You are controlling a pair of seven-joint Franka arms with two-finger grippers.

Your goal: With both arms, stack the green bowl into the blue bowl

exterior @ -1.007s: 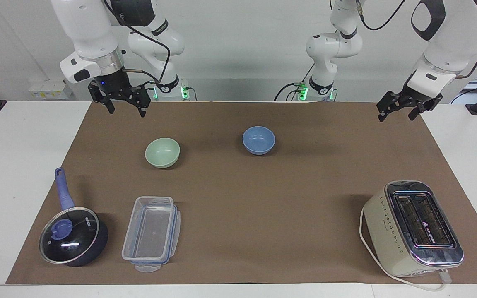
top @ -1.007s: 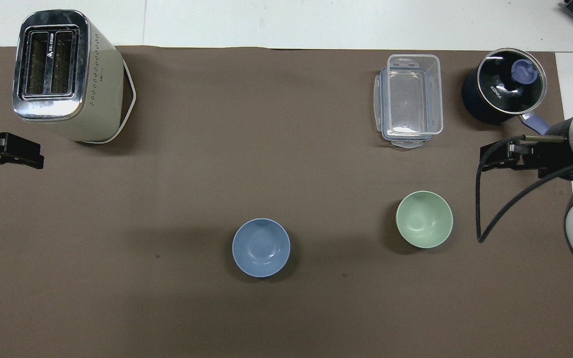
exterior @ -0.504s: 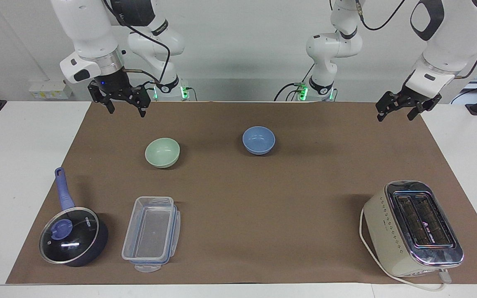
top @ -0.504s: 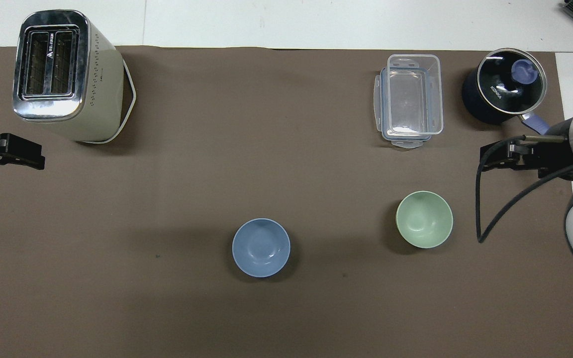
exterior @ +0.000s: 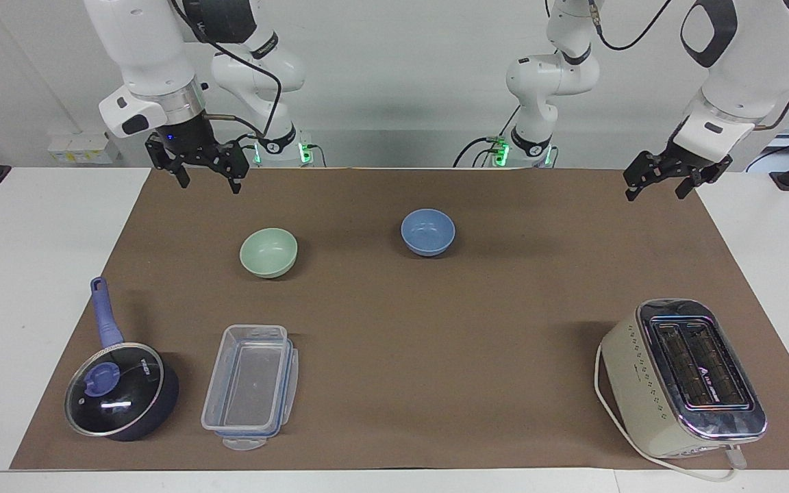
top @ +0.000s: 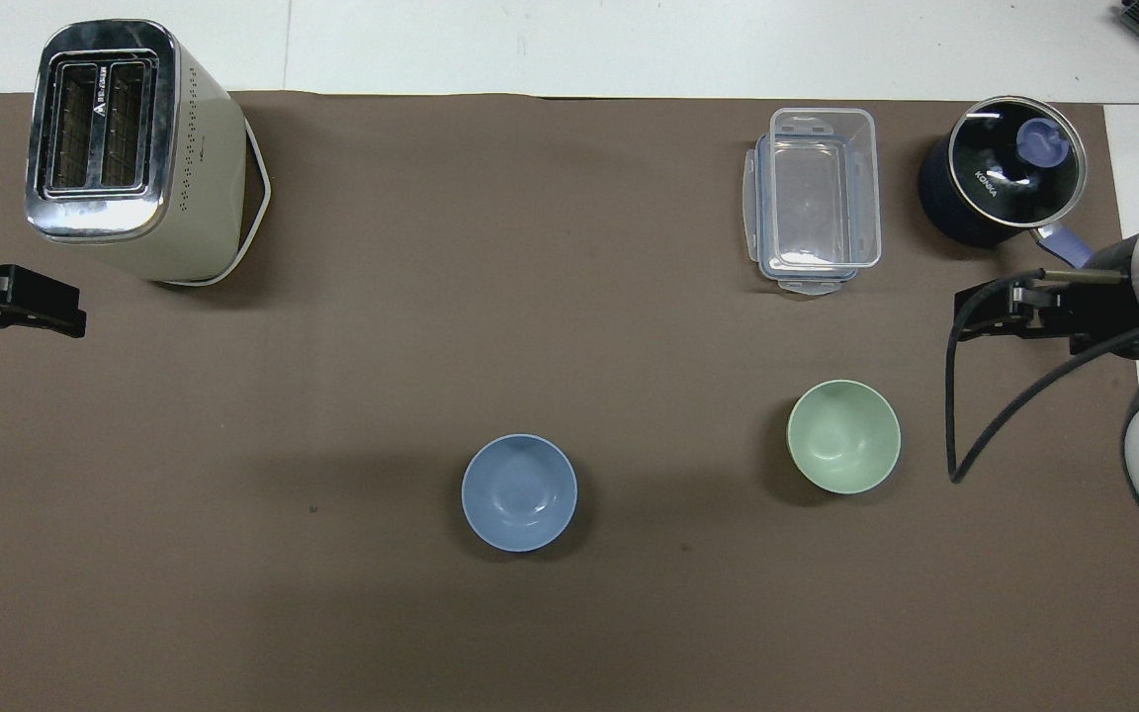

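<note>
Hanging in the air with nothing between my fingers, my right gripper (exterior: 206, 179) sits over the edge of the brown paper mat (exterior: 435, 329) at my right arm's end of the table, its two black fingers spread apart. My left gripper (exterior: 661, 185) hangs the same way over the mat's corner at my left arm's end, fingers spread and holding nothing.

The small round pale mint-green bowl (exterior: 268, 252) stands upright on the mat, toward my right arm's end, apart from both grippers. The small round periwinkle-blue bowl (exterior: 428, 231) stands upright near the middle of the mat, slightly nearer to me than the green bowl and well apart from it. Neither bowl has anything in it.

Farther from me than the green bowl lies a clear rectangular plastic container with clear clips (exterior: 251, 385), and just beside it, closer to the mat's edge, a dark blue saucepan with a glass lid and a blue handle (exterior: 119, 389). A cream two-slot toaster with a chrome top (exterior: 682, 376) stands at my left arm's end, far from me.
</note>
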